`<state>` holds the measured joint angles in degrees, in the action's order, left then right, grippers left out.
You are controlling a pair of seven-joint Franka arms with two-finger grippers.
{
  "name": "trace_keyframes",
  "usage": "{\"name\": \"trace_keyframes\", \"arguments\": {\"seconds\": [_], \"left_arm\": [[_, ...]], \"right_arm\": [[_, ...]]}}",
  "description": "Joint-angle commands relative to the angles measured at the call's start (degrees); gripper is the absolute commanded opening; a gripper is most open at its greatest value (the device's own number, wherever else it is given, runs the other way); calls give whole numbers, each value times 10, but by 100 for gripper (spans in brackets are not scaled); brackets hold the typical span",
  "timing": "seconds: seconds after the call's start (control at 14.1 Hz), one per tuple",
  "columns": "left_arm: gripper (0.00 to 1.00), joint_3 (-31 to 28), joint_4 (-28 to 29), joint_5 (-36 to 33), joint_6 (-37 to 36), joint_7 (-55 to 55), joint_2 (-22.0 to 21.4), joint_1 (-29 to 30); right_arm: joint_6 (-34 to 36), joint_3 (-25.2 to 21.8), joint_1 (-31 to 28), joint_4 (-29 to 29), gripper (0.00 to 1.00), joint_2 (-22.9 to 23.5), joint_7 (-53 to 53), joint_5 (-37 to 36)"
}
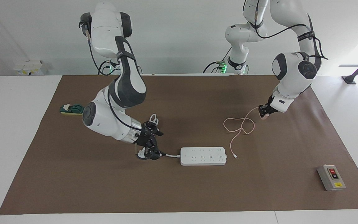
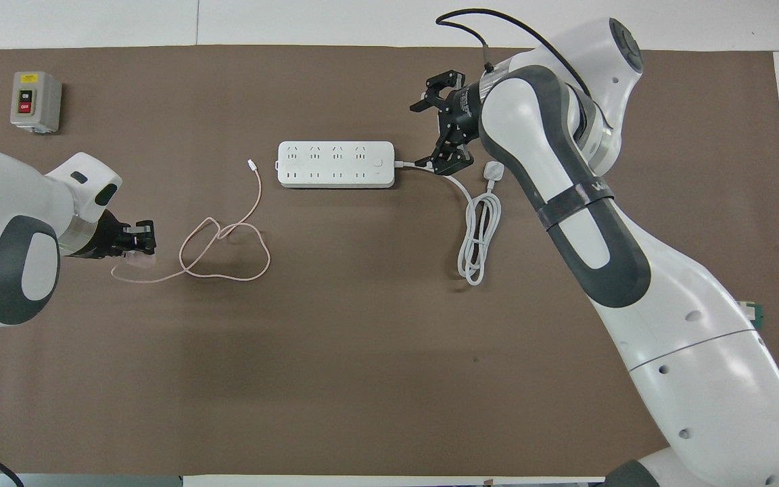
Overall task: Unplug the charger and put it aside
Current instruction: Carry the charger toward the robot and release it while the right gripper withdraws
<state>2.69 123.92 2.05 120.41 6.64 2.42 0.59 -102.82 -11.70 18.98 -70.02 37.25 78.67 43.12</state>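
While unplugged, charger (image 1: pixel 265 116) in left tool (image 1: pixel 263 112)

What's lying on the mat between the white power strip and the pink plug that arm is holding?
Only the charger's own pink cable, looped beside the power strip, as the facing view shows. The left gripper holds the plug.

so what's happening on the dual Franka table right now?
The charger is already out of the power strip. The left gripper holds it low over the mat toward the left arm's end of the table, its pink cable trailing in loops on the mat toward the strip. The right gripper is open above the strip's cord end, not holding the thick white cord. All the strip's sockets look empty.
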Motion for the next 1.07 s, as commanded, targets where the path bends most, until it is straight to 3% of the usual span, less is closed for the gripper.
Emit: {"name": "trace_keyframes", "arguments": {"seconds": [0.0, 0.07, 0.14, 0.28, 0.57, 0.99], "left_arm": [[0, 2, 46, 9, 56, -13, -10, 8], [5, 1, 61, 9, 77, -13, -10, 11], [42, 2, 68, 9, 89, -13, -8, 27], [100, 1, 68, 9, 86, -18, 0, 47], [100, 1, 49, 9, 64, -69, -11, 94], [100, 0, -99, 7, -69, -62, -10, 95]], "right_arm": [[56, -3, -23, -30, 100, -52, -88, -68], [74, -4, -26, -30, 100, -64, -125, -100], [94, -5, -31, -30, 100, -76, -161, -131], [130, -5, -43, -31, 100, -102, -211, -174], [195, -5, -85, -31, 100, -133, -385, -239], [211, -5, -112, -31, 100, -167, -686, -359]]}}
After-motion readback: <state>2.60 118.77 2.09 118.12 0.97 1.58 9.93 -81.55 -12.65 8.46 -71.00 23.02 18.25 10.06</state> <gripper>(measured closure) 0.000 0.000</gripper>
